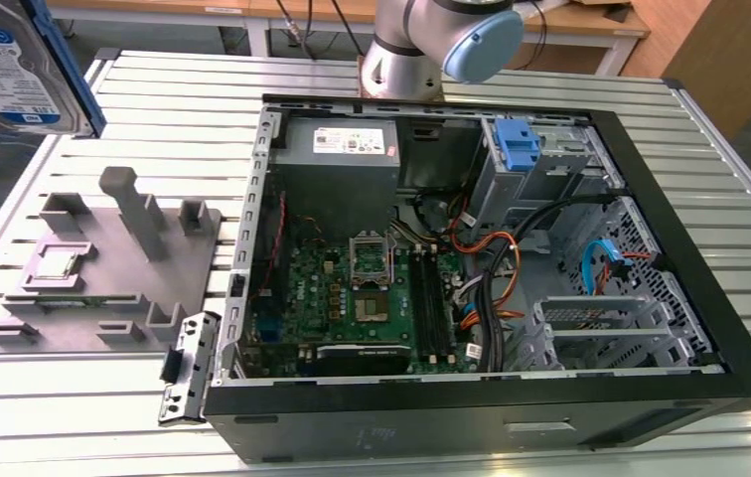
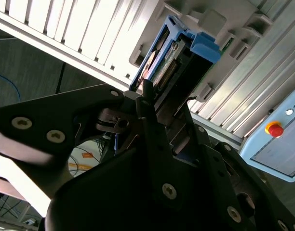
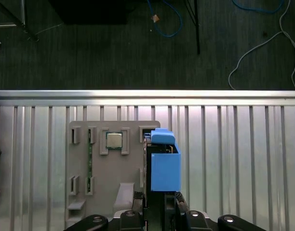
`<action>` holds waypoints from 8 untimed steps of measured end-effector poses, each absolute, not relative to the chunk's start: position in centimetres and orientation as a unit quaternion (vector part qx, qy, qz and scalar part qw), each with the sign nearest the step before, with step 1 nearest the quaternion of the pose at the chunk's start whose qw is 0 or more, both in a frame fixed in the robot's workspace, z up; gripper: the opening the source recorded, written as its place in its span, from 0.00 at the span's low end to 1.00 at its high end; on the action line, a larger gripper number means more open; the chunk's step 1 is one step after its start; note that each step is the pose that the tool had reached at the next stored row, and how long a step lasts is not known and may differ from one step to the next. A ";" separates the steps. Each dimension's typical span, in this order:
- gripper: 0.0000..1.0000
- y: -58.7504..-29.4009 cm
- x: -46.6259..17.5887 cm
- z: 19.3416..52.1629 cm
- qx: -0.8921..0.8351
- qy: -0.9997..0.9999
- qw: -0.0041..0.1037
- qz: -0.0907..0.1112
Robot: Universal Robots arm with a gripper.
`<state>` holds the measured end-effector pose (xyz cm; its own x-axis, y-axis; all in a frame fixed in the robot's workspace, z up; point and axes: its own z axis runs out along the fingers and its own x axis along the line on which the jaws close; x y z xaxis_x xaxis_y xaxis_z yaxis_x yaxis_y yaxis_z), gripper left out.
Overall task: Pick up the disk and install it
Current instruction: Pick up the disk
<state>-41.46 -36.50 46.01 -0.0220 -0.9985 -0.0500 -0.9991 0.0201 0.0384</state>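
One disk [image 3: 165, 168] is clamped tight between the jaws, its long side pointing straight out from them, above the desk [image 3: 234, 144].

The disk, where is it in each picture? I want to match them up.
Exterior view: the disk is in the top corner on the exterior view's left, label showing.
First wrist view: the disk stands edge-on, blue bracket showing, just beyond the gripper.
Second wrist view: the disk sits clamped in the gripper.
Shared landmark: the grey holder plate on the slatted table.
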 end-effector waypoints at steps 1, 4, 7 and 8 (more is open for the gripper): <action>0.35 -36.5 -41.5 46.1 -0.699 0.714 0.004 0.031; 0.35 -36.4 -41.5 46.1 -0.699 0.714 0.004 0.031; 0.35 -36.4 -41.5 46.1 -0.699 0.714 0.004 0.031; 0.35 -36.4 -41.5 46.1 -0.699 0.714 0.004 0.031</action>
